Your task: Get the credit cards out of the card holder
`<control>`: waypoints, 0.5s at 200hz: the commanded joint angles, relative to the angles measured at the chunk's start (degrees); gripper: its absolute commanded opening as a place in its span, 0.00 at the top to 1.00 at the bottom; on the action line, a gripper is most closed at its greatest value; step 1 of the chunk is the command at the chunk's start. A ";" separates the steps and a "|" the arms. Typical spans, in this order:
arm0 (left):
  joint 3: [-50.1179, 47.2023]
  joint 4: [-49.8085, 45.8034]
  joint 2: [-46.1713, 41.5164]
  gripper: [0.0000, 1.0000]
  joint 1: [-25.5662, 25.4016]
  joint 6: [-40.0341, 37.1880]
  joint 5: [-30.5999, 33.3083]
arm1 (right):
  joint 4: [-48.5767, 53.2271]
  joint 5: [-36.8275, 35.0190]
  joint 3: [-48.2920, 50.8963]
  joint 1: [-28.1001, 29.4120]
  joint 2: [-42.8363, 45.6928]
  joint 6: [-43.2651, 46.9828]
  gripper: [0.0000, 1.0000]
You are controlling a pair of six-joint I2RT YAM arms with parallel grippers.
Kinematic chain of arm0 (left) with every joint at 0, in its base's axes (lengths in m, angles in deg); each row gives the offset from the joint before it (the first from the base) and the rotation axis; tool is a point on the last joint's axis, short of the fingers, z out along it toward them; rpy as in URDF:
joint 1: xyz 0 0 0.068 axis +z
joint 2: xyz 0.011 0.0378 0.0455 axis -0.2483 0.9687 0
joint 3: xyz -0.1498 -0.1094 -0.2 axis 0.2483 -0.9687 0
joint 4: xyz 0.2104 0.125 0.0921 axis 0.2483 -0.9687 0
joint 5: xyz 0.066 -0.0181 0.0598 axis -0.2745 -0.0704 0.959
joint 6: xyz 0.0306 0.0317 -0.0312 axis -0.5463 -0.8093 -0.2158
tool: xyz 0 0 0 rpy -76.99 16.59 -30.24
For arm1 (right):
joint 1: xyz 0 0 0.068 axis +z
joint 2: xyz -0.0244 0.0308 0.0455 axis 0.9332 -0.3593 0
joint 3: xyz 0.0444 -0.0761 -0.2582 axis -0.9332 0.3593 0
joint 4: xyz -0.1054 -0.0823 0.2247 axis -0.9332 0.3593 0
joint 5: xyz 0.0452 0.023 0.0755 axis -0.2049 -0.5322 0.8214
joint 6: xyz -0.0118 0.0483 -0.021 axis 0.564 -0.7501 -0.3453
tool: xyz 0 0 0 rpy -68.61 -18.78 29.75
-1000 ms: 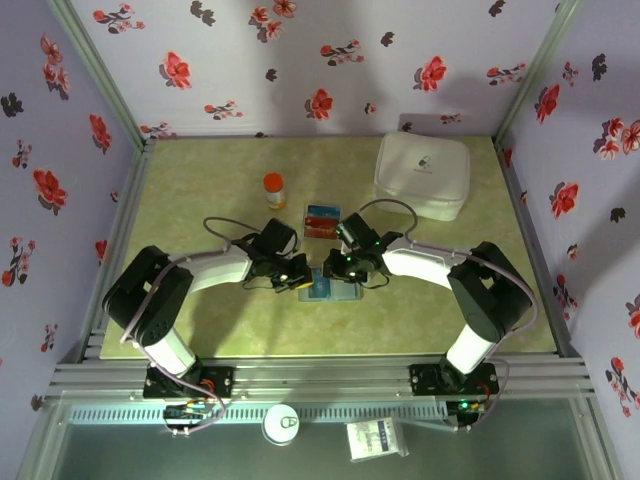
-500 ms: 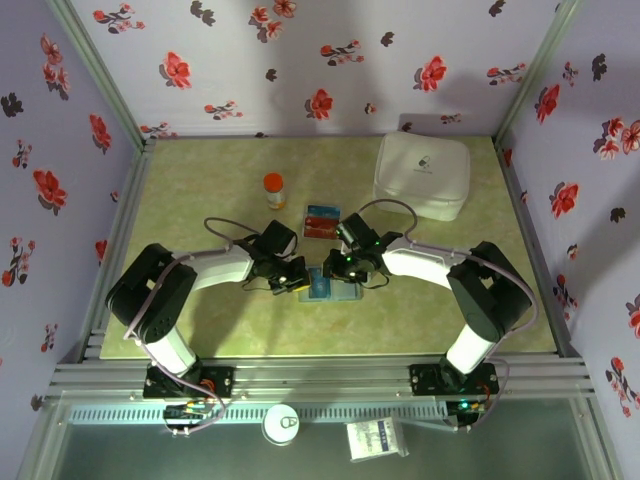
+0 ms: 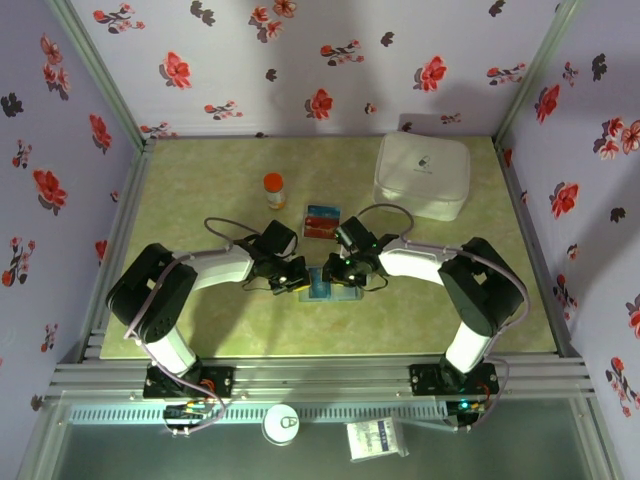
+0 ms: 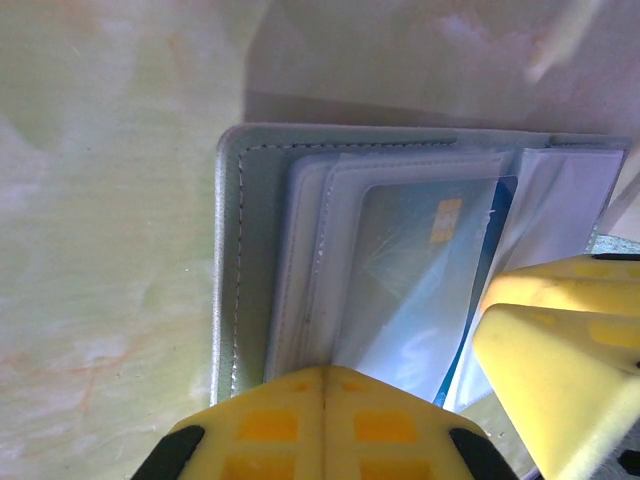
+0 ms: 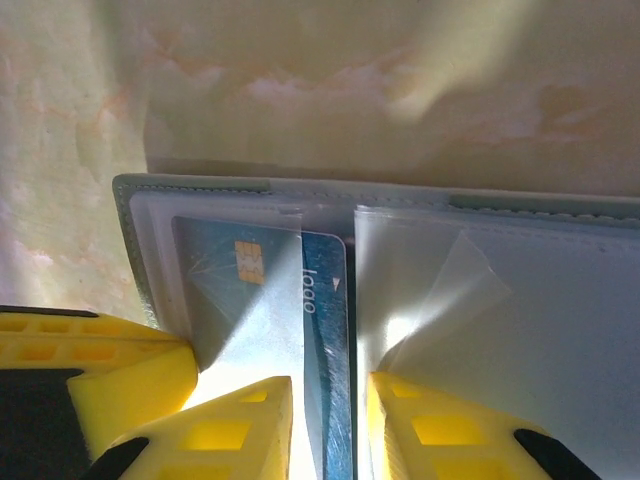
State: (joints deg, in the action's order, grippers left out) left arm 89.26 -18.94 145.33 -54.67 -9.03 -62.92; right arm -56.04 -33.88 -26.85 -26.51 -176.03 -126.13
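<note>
The card holder (image 3: pixel 322 287) lies open on the table, its stitched grey-blue edge (image 4: pixel 232 250) on the left in the left wrist view. A blue credit card (image 5: pixel 325 300) with a gold chip sticks partly out of a clear sleeve. My right gripper (image 5: pixel 330 385) is narrowly open, its yellow fingers straddling the card's bare strip. My left gripper (image 4: pixel 325 372) is shut, its tips resting on the holder's sleeve edge beside the same card (image 4: pixel 420 270). From above, both grippers (image 3: pixel 297 277) (image 3: pixel 340 270) meet over the holder. Other credit cards (image 3: pixel 322 221), red-orange and blue, lie on the table behind it.
A small bottle with an orange cap (image 3: pixel 273 189) stands behind the left gripper. A big white rounded case (image 3: pixel 421 175) sits at the back right. The right gripper's yellow finger (image 4: pixel 560 340) crowds the lower right of the left wrist view. Floral walls enclose the table.
The right gripper's jaws have widened slightly and the right arm has shifted a little to the left. The left arm and the holder have stayed put.
</note>
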 commanded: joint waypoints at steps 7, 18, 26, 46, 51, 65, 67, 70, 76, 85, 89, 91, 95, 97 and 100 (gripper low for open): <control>0.07 -1.56 1.87 1.00 -0.22 -1.29 1.49 | -2.76 2.05 1.18 0.37 -0.91 -0.36 0.74; 0.15 -1.56 1.96 1.00 -0.27 -1.22 1.32 | -3.15 2.29 1.27 0.32 -0.79 -0.49 0.74; 0.15 -1.57 1.93 1.00 -0.25 -1.25 1.33 | -3.24 2.41 1.27 0.35 -0.56 -0.56 0.74; 0.14 -1.38 2.01 1.00 -0.23 -1.16 1.36 | -3.28 2.42 1.44 0.34 0.10 -0.57 0.75; 0.23 -1.42 2.09 1.00 -0.23 -1.17 1.28 | -3.37 2.35 1.60 0.36 0.33 -0.60 0.75; 0.24 -1.47 2.10 1.00 -0.24 -1.21 1.23 | -3.34 2.33 1.71 0.37 0.69 -0.54 0.76; 0.24 -1.47 2.06 1.00 -0.23 -1.25 1.23 | -3.40 2.33 1.76 0.37 0.70 -0.56 0.76; 0.24 -1.47 2.07 1.00 -0.22 -1.27 1.30 | -3.38 2.33 1.79 0.37 0.76 -0.54 0.76; 0.31 -1.47 2.10 1.00 -0.22 -1.26 1.29 | -3.47 2.41 1.88 0.37 1.01 -0.58 0.77; 0.42 -1.43 2.23 1.00 -0.28 -1.27 1.23 | -3.91 2.46 2.17 0.37 1.32 -0.54 0.77; 0.50 -1.53 2.32 1.00 -0.23 -1.20 1.16 | -4.23 2.59 2.25 0.30 1.46 -0.61 0.77; 0.55 -1.55 2.35 1.00 -0.23 -1.25 1.15 | -4.34 2.59 2.37 0.33 1.55 -0.62 0.77; 0.51 -1.63 2.24 1.00 -0.26 -1.22 1.14 | -4.61 2.59 2.47 0.37 1.66 -0.70 0.78; 0.51 -1.58 2.27 1.00 -0.25 -1.26 1.14 | -4.70 2.66 2.56 0.32 1.69 -0.78 0.78; 0.46 -1.56 2.28 1.00 -0.26 -1.27 1.14 | -4.92 2.70 2.66 0.35 1.79 -0.84 0.78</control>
State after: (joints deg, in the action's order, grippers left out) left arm 89.28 -18.90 145.46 -54.67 -9.03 -62.96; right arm -58.90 -32.66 -25.58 -26.51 -175.94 -126.33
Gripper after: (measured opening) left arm 0.037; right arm 0.227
